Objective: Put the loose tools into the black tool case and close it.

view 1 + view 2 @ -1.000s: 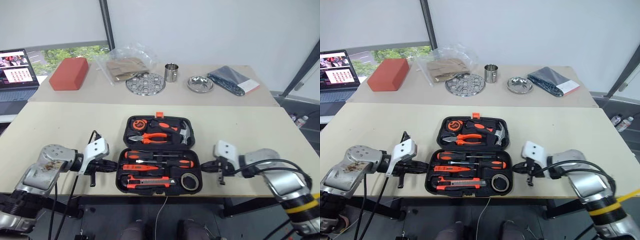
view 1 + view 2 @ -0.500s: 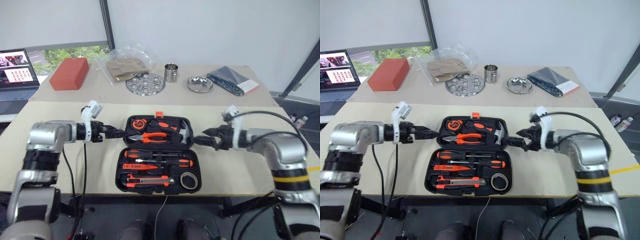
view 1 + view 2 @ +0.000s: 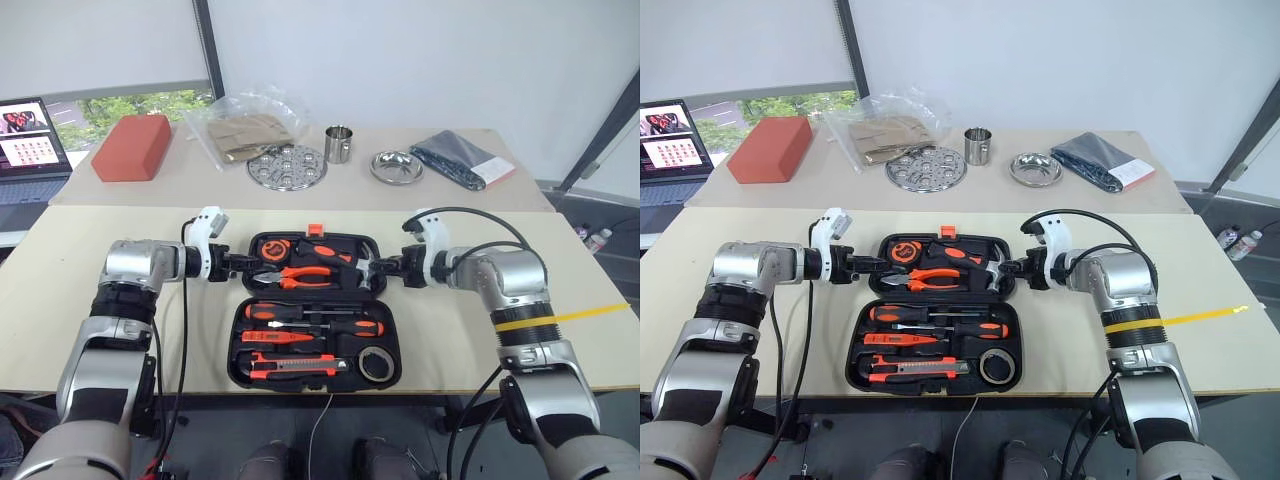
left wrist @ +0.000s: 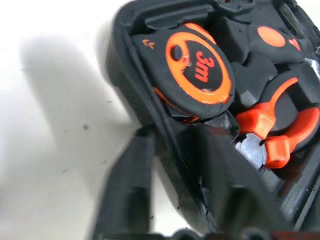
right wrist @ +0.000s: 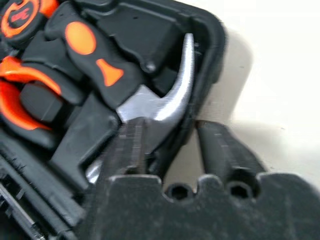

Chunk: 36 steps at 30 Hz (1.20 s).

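Left claw [image 3: 243, 264]: we pinch the case [image 3: 316, 309] lid's left rim, mid-frame.
Case: open at centre, tools [image 3: 300, 336] all seated.
Right claw [image 3: 378, 268]: we pinch the right rim.
Next: we swing the lid shut evenly.

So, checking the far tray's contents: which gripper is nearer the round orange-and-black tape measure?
Left. The left gripper straddles the wall of the black moulded tool case right beside the tape measure; the right gripper is at the opposite end, by the steel hammer.
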Each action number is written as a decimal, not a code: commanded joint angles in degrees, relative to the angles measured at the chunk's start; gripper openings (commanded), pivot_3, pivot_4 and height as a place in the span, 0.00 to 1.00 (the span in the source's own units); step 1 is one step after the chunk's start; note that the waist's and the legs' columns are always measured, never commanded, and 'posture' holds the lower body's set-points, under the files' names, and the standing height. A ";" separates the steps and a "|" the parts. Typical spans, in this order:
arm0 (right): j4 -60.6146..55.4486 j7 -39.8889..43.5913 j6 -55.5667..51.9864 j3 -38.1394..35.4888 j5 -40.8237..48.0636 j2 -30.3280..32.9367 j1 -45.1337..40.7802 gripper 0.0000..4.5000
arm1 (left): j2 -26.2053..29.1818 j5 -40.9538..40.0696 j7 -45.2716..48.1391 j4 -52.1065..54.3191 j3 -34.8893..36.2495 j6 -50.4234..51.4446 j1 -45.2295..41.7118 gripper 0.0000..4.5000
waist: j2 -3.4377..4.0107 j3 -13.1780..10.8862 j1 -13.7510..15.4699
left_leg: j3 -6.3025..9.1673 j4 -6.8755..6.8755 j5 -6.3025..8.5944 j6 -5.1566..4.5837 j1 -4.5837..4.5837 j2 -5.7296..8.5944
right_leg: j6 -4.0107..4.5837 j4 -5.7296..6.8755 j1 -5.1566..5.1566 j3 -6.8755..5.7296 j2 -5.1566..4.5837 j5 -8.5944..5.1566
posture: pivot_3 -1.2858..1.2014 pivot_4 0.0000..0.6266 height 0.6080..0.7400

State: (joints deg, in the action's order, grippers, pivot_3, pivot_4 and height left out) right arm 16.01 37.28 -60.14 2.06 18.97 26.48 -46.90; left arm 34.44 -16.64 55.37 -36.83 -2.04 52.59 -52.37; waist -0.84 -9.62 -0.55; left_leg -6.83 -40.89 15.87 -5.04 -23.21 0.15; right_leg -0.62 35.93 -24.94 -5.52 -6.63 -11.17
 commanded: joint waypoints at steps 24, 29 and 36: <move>-2.91 -7.57 44.79 -1.48 -13.61 -0.51 2.82 0.00 | -6.30 6.00 -3.65 8.44 3.48 -45.27 3.51 0.00 | 0.00 -0.02 -0.45 | -0.17 0.57 -0.37 0.10 -1.06 0.05 | 0.11 -0.07 -1.29 -0.20 0.19 0.24 | 0.52 0.24 0.95; -8.79 -9.34 58.06 -0.71 -18.35 0.34 15.01 0.00 | -6.87 8.41 -9.47 14.71 4.21 -52.46 11.70 0.00 | 0.00 0.00 -0.31 | -0.19 0.68 -0.37 0.10 -0.96 0.03 | 0.08 -0.18 -1.18 -0.22 0.16 0.22 | 0.52 0.24 0.95; -19.20 -7.44 65.00 -3.10 -18.36 3.88 29.62 0.08 | -6.27 4.13 -14.72 31.83 8.37 -46.32 24.75 0.16 | -0.01 0.00 -0.34 | -0.25 0.68 -0.37 0.14 0.15 -0.09 | 0.02 -0.26 -0.05 -0.04 0.14 0.12 | 0.52 0.24 0.95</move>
State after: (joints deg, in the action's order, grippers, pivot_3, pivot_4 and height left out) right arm 1.54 27.48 4.12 -0.31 -0.18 28.67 -19.74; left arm 26.83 -10.25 41.59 -11.23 3.77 3.27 -29.38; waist -0.85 -9.62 -0.90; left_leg -7.09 -40.21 15.50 -4.89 -22.93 0.05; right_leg -0.63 35.57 -24.93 -5.47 -6.54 -11.10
